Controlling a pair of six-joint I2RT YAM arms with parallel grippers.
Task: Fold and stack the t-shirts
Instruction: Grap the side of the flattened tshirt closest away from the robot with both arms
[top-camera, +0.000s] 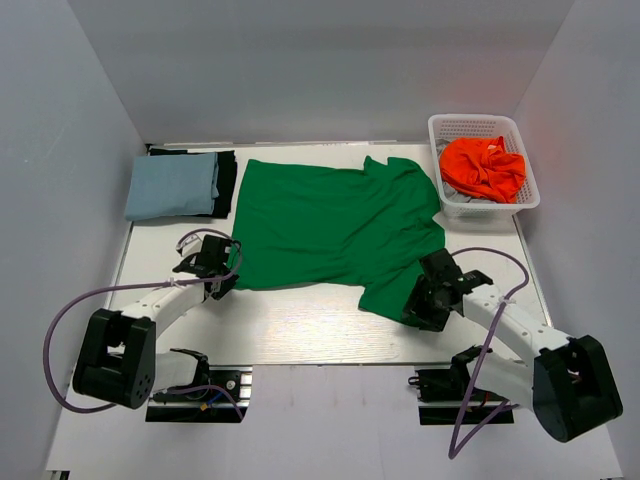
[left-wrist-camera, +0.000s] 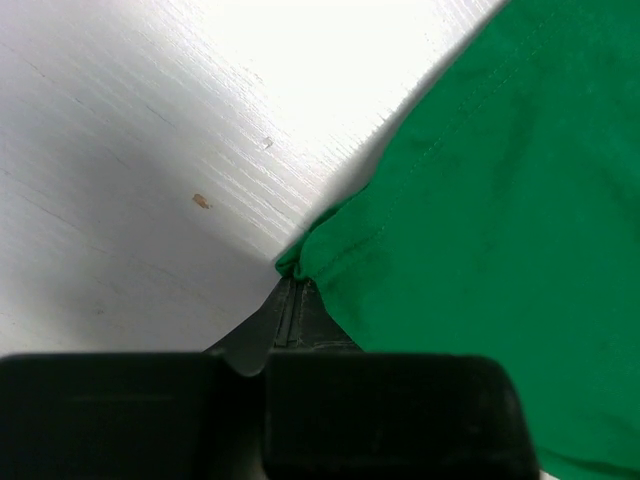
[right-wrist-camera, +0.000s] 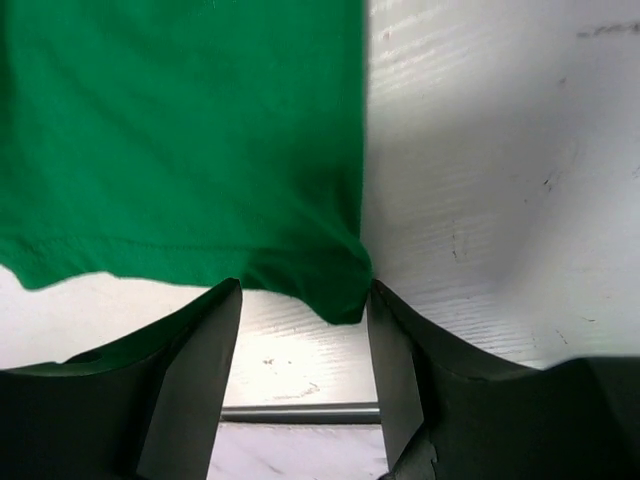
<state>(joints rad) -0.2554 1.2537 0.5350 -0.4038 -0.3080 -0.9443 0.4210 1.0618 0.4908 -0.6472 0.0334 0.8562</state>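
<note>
The green shirt (top-camera: 335, 225) is lying spread out on the white table (top-camera: 300, 330), stretching from the left gripper (left-wrist-camera: 293, 288) across to the right gripper (right-wrist-camera: 303, 292). The left gripper's fingers are pressing together and pinching a hem corner of this shirt. The cloth is bunching into a small fold right at their tips, and the rest of it is running away ahead and to the right of them. The right gripper's 2 fingers (right-wrist-camera: 200, 370) are standing spread apart, gripping nothing. A lower corner of the green cloth is reaching into the gap between them, its edge sitting just beside the right-hand finger, and the rest is lying ahead and to the left. Well beyond the left gripper, at the far side of the table, a folded pale blue shirt (top-camera: 172, 185) is resting on top of a black shirt (top-camera: 227, 183), both just beside the green shirt's far left edge. Well beyond the right gripper, a white basket (top-camera: 470, 125) is holding a crumpled orange shirt (top-camera: 482, 167).
</note>
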